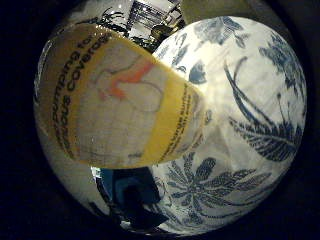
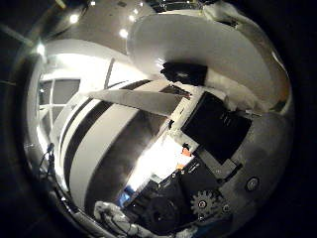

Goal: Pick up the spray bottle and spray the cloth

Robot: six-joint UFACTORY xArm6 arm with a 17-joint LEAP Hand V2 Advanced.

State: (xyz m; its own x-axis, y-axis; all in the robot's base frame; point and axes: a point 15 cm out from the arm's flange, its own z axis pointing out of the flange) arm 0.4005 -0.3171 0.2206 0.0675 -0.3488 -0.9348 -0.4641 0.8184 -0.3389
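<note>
The spray bottle [image 1: 120, 100], white with a yellow label and an orange drawing, fills much of the little finger side view and lies right against my palm. Beyond it spreads the cloth [image 1: 250, 115], white with blue flowers and leaves. In the thumb side view the bottle's white upper part [image 2: 208, 44] arches across, with a dark piece [image 2: 184, 73] under it. The black and white fingers of my hand [image 2: 213, 129] curl in beside the bottle, with a gear showing lower down. Where the nozzle points is hidden.
Behind the bottle a strip of room shows shelving and dark clutter [image 1: 145, 17]. The thumb side view looks out at a white wall with dark bands [image 2: 94, 144], a window [image 2: 54, 99] and ceiling lights [image 2: 74, 19].
</note>
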